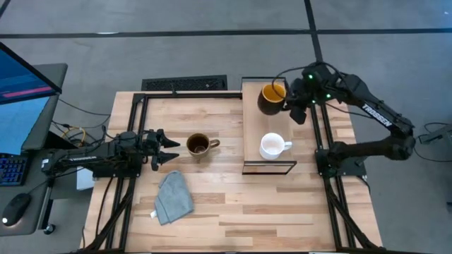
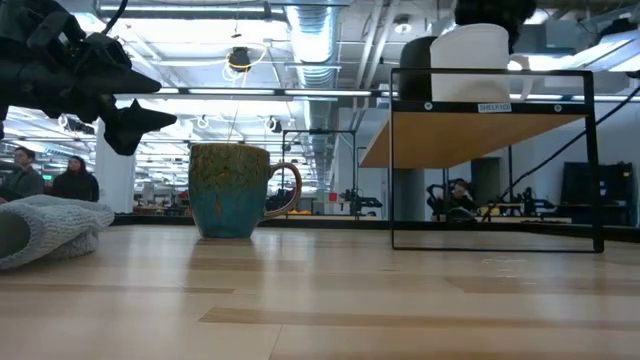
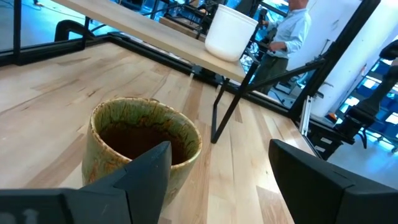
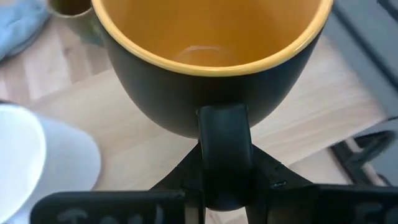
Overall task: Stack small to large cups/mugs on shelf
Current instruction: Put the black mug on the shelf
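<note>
One mug on shelf [image 1: 251, 113]: small white mug [image 1: 272, 146] near front end; dark yellow-lined mug [image 1: 270, 98] held above far end.
Right gripper [image 1: 291, 104]: pinching dark mug's handle.
Left gripper [image 1: 169, 148]: spread, beside olive-brown mug [image 1: 198, 145] mid-tabletop [image 1: 233, 204].

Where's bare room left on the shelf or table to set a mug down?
On the shelf: a bare strip between the white mug and the dark mug in the right gripper. On the table: right of the grey cloth. Crowded: olive mug by the open left gripper.
</note>
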